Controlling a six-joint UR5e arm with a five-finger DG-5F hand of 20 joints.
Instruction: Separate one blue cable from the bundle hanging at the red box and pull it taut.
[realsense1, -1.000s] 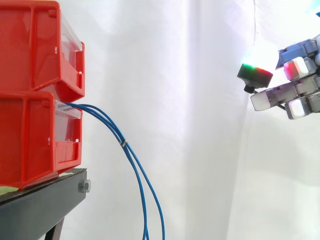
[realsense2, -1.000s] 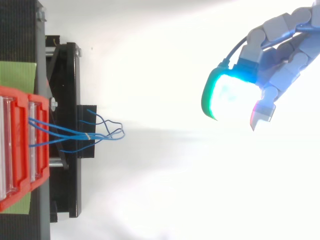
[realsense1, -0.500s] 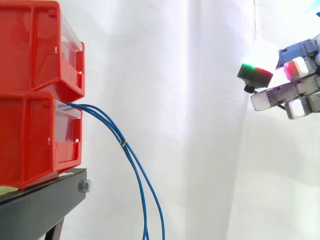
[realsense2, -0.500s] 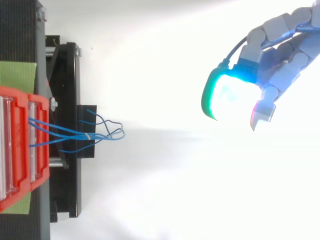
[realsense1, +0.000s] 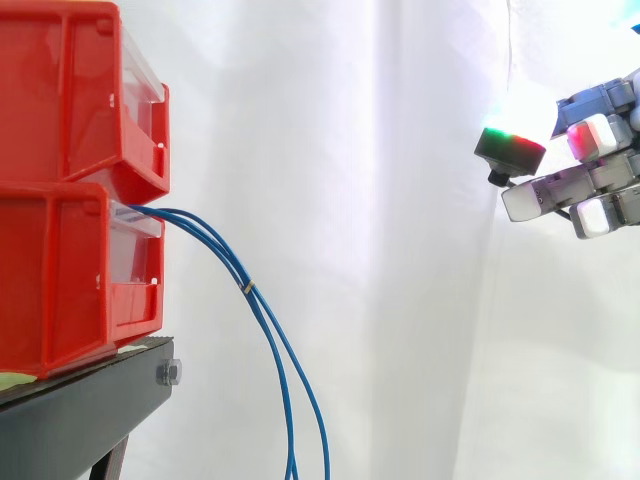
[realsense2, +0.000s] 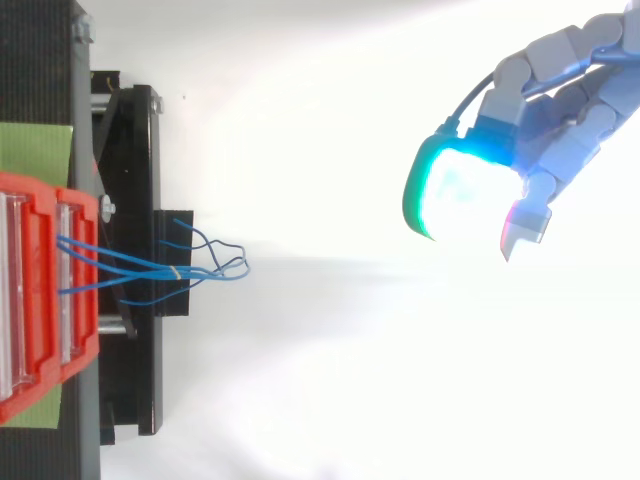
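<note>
Robot hand (realsense1: 572, 194), fingers loosely spread and empty, hovers well apart from the blue cables (realsense1: 247, 287) hanging at the red box (realsense1: 60, 270); it likely must reach in next.

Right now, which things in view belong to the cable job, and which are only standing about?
For the job: blue cable bundle, lower red box it hangs from, robot hand, open and apart from the cables.
Standing about: upper red box, black stand, white curtain.
</note>
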